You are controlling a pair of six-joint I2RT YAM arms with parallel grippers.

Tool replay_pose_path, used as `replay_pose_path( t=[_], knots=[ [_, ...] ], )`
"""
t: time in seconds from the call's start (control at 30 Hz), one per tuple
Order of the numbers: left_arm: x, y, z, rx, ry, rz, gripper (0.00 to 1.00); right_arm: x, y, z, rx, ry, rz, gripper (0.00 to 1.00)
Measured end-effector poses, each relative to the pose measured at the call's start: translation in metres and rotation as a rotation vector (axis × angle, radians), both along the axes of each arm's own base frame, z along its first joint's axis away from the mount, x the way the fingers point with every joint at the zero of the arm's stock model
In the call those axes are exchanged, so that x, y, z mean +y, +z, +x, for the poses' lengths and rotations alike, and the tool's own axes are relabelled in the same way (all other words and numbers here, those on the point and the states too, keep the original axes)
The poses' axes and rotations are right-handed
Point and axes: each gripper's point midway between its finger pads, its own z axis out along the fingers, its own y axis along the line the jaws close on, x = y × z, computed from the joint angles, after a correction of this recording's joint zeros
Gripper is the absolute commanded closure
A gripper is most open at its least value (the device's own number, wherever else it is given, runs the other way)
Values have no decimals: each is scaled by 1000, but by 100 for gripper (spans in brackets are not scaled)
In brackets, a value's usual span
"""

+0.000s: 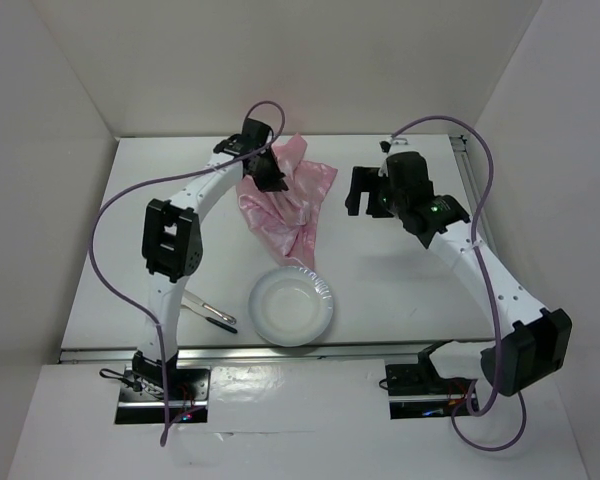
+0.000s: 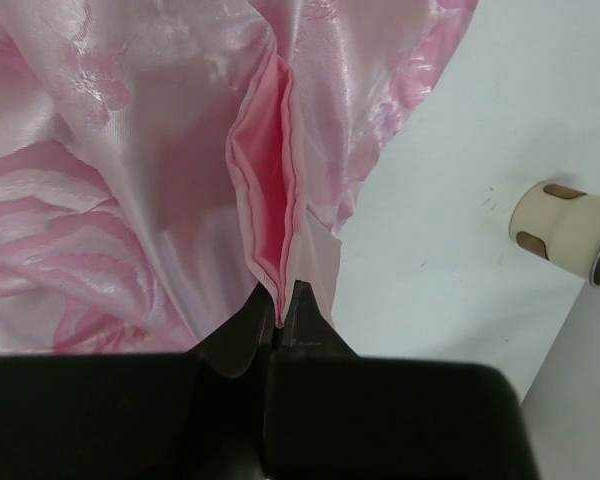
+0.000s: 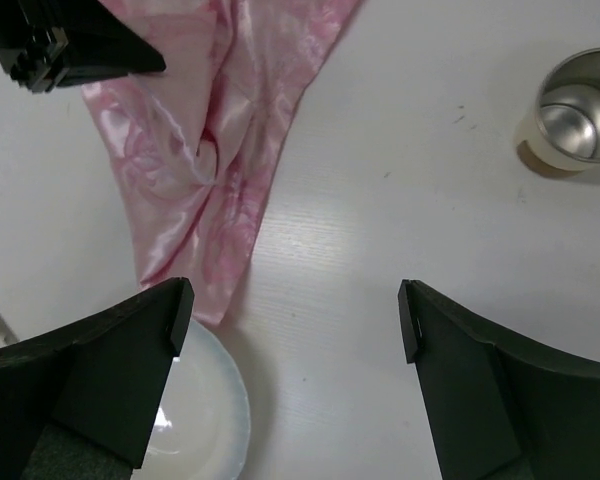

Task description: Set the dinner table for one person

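My left claw [image 2: 283,300] is shut on just a thin fold of slick pink cloth [image 2: 130,200], so lifting may slip it free.

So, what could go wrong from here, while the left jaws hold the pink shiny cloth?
1. The left jaws are shut on only a thin fold of the pink shiny cloth, so it might slip out during a lift.
2. The cloth's near end reaches the rim of the round white plate, so a pull could drag the plate along.
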Motion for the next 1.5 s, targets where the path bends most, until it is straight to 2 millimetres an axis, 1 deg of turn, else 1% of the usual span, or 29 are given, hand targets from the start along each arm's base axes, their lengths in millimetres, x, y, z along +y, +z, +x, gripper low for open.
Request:
replay_pose_path(
  t=[0.07, 0.13, 0.2, 0.23, 0.33, 0.4, 0.43, 0.5, 0.57, 0.63, 0.73, 0.8, 0.87, 0.93, 0.97, 1.03, 1.07, 1.1, 1.17, 1.23, 1.33, 1.37, 1.5],
  knots=[
    [6, 11, 1, -19, -8, 1, 100, 10, -5, -1, 21, 46, 26, 4],
    [19, 30, 1, -51, -7, 7, 100, 23, -19, -4, 65, 96, 62, 10],
    [37, 60, 3, -105, 7, 9, 100, 38, -41, -8, 136, 139, 116, 15],
    [47, 78, 3, -138, 22, 8, 100, 45, -54, -11, 179, 157, 142, 20],
    [79, 138, -1, -257, 60, 9, 100, 65, -97, -18, 315, 196, 194, 24],
    [96, 167, -5, -321, 78, 17, 100, 78, -116, -24, 366, 226, 185, 22],
    [103, 180, -8, -350, 87, 21, 100, 89, -124, -27, 382, 258, 179, 21],
    [112, 197, -14, -387, 92, 37, 100, 106, -136, -33, 411, 320, 163, 17],
    [119, 201, -16, -398, 92, 55, 100, 123, -146, -37, 436, 382, 150, 17],
    [124, 197, -17, -385, 93, 68, 100, 135, -155, -38, 456, 428, 147, 17],
    [137, 189, -19, -353, 101, 94, 100, 144, -168, -35, 480, 456, 140, 17],
    [147, 188, -20, -345, 114, 102, 100, 148, -174, -33, 487, 469, 131, 17],
    [153, 190, -19, -348, 116, 113, 100, 153, -179, -33, 492, 483, 122, 20],
    [159, 193, -18, -353, 125, 117, 100, 163, -183, -34, 493, 505, 115, 21],
    [161, 194, -18, -356, 128, 118, 100, 167, -184, -34, 491, 516, 112, 24],
    [161, 194, -18, -355, 128, 118, 100, 178, -187, -35, 490, 539, 102, 27],
    [161, 194, -19, -355, 128, 118, 100, 182, -187, -34, 488, 544, 98, 30],
    [161, 194, -19, -353, 125, 116, 100, 187, -187, -31, 481, 549, 95, 36],
    [161, 194, -20, -350, 122, 115, 100, 193, -189, -30, 474, 561, 88, 41],
    [161, 193, -20, -348, 120, 113, 100, 194, -190, -31, 477, 564, 83, 43],
    [161, 193, -20, -347, 118, 109, 100, 193, -192, -30, 474, 548, 71, 43],
    [161, 193, -20, -347, 118, 109, 100, 193, -192, -29, 470, 542, 64, 41],
    [166, 193, -20, -345, 126, 106, 100, 187, -195, -23, 456, 505, 31, 41]
  ],
)
